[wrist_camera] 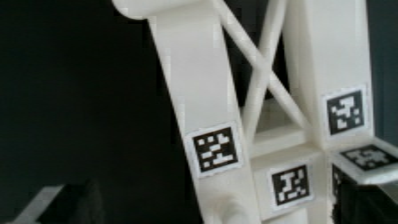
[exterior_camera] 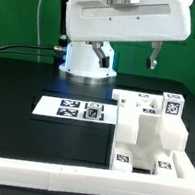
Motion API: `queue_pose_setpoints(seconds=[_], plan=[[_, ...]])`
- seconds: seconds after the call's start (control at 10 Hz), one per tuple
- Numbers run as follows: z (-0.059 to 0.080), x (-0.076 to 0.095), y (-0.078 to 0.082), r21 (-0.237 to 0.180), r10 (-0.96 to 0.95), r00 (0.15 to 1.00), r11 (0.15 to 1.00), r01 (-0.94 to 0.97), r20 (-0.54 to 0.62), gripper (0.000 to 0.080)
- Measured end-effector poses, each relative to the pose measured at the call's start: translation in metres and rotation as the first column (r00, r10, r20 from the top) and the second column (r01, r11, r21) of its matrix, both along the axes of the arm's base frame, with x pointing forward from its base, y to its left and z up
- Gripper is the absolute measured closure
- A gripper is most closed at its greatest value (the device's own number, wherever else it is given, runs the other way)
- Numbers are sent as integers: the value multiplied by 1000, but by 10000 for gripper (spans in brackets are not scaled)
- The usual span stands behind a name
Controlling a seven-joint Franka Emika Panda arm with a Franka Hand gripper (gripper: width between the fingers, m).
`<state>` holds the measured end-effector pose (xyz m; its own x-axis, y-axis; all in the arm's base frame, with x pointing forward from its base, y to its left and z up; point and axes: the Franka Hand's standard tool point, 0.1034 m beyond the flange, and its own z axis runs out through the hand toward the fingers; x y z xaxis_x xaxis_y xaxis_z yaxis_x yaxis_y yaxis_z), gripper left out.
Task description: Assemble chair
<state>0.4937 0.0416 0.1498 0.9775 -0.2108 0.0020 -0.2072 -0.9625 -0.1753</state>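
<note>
Chair pieces [exterior_camera: 149, 134] sit on the table below the wide-open, empty claw [exterior_camera: 137, 53].

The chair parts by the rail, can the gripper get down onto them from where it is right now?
Probably yes. The gripper hangs open above the chair parts, and nothing shows in the gap between them. The marker board lies off to the exterior view's left.

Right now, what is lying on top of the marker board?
On the marker board, the exterior view shows only its printed black square tags and one small white tagged chair piece at its end nearest the stacked chair parts. Nothing covers it; whether that piece touches it cannot be told.
</note>
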Motion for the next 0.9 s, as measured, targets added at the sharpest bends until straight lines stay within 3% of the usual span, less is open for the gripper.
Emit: queue_pose_setpoints(seconds=[0.2,0.5,0.7,0.9], plan=[[-3,-2,-3,-2,27,1000,1000,-27,9,151],[-39,-52,-33,-12,138,990,990,-138,-4,151],[-54,-78,-33,-43,65,998,997,-64,9,151],[-56,-76,-36,-44,70,998,997,-70,4,151]])
